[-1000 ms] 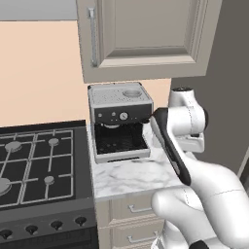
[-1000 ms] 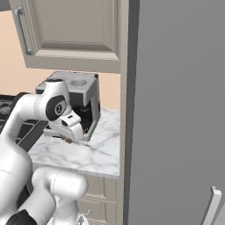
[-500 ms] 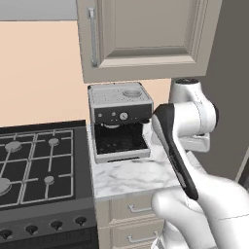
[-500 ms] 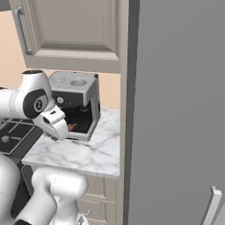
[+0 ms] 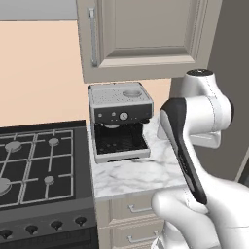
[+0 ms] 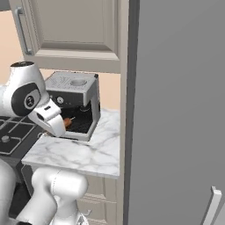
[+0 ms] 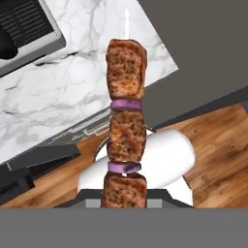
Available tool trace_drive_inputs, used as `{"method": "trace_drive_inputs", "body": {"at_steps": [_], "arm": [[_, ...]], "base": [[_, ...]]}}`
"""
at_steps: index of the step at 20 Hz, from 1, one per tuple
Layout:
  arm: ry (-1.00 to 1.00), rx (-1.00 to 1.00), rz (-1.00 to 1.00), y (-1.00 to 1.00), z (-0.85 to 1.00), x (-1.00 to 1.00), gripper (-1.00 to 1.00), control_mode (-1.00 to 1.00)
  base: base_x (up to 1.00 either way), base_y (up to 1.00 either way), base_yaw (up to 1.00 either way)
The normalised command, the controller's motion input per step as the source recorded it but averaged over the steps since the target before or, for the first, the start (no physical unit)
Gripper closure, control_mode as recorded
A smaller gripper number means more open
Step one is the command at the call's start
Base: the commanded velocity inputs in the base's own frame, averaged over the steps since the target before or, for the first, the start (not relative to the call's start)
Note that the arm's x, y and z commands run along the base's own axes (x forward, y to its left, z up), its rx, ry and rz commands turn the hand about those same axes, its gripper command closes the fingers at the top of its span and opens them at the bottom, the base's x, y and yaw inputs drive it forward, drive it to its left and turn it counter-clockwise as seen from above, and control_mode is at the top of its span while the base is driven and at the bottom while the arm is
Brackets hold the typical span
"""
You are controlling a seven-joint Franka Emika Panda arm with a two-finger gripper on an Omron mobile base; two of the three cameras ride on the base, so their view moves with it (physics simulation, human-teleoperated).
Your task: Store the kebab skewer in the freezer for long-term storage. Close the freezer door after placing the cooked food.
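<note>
**Skewer held above the marble counter**

Overhead, a beige panelled wall cabinet [image 5: 146, 36] with a slim metal bar handle hangs on a peach wall. Below it runs a white marble counter [image 5: 136, 175], grey-veined, over cream drawer fronts with small metal pulls. To its left sits a black gas stove [image 5: 34, 165] with dark grates, round burners and a row of knobs along its front edge. A boxy coffee machine [image 5: 120, 121], silver-grey on top with a black recess and drip tray, stands at the back of the counter; no lettering on it can be read. In the right base view the flat grey side of the freezer [image 6: 176, 110] rises from the counter's right end, smooth and matte, with a pale vertical handle low down near the frame's corner. The floor in the hand view is warm wood planks.

The gripper [image 6: 61, 125] hangs in front of the coffee machine, clear of the counter, its jaws closed on the kebab skewer [image 7: 125, 131]. In the hand view the skewer points straight out from the fingers: three seared brown meat chunks split by thin purple onion rings, a pale stick tip beyond them. A spot of orange marks it by the hand in the right base view.
</note>
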Motion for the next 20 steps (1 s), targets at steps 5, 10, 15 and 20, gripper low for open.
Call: {"method": "trace_drive_inputs", "body": {"at_steps": [5,10,15,20], "arm": [[-0.05,0.00,0.05,-0.37,0.00,-0.54,1.00,-1.00],[-0.13,0.00,0.12,-0.19,0.03,-0.73,1.00,-1.00],[-0.03,0.00,0.03,0.04,0.03,-0.38,1.00,-1.00],[0.05,-0.04,0.00,0.11,0.13,0.01,1.00,-1.00]], "base": [[0.00,0.00,0.00],[0.00,0.00,0.00],[0.00,0.00,0.00],[0.00,0.00,0.00]]}}
